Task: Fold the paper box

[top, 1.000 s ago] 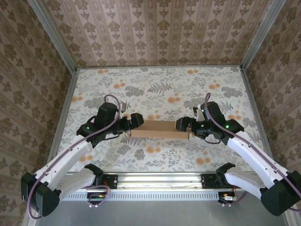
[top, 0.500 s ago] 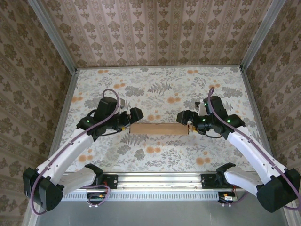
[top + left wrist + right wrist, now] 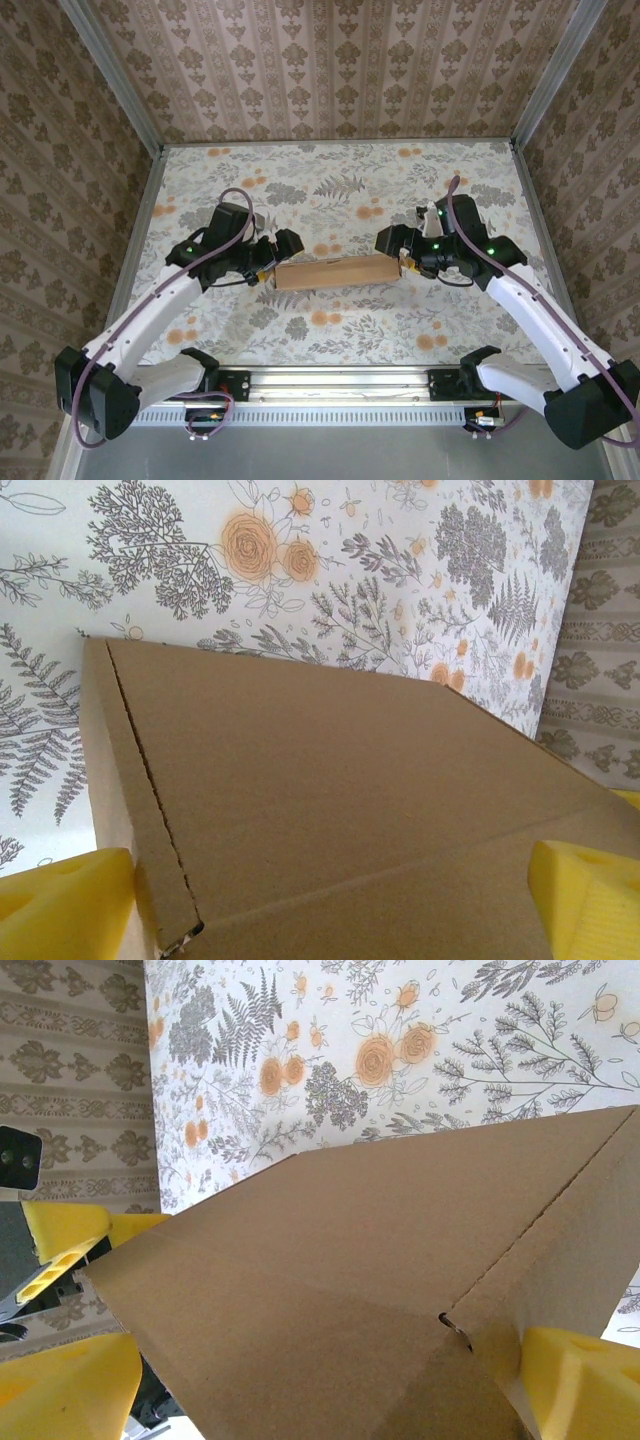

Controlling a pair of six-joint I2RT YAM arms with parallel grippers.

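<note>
The paper box (image 3: 335, 271) is a plain brown cardboard bar lying left to right at mid-table, its left end slightly lower. My left gripper (image 3: 277, 262) straddles its left end and my right gripper (image 3: 397, 257) straddles its right end. In the left wrist view the paper box (image 3: 330, 770) spans the whole gap of the left gripper (image 3: 335, 905), with a crease and a cut line showing, and it meets the yellow fingers (image 3: 70, 900). In the right wrist view the paper box (image 3: 340, 1260) fills the right gripper (image 3: 320, 1385) in the same way. Both sets of jaws stand wide open.
The floral tablecloth (image 3: 340, 185) stretches out behind the box. Patterned walls (image 3: 330, 70) and metal corner posts (image 3: 110, 75) enclose the table. A metal rail (image 3: 340, 380) carrying both arm bases runs along the near edge.
The box has rolled about its long axis: its darker upper face turned away and one flat brown side faces up. The right gripper moved slightly upward with it.
</note>
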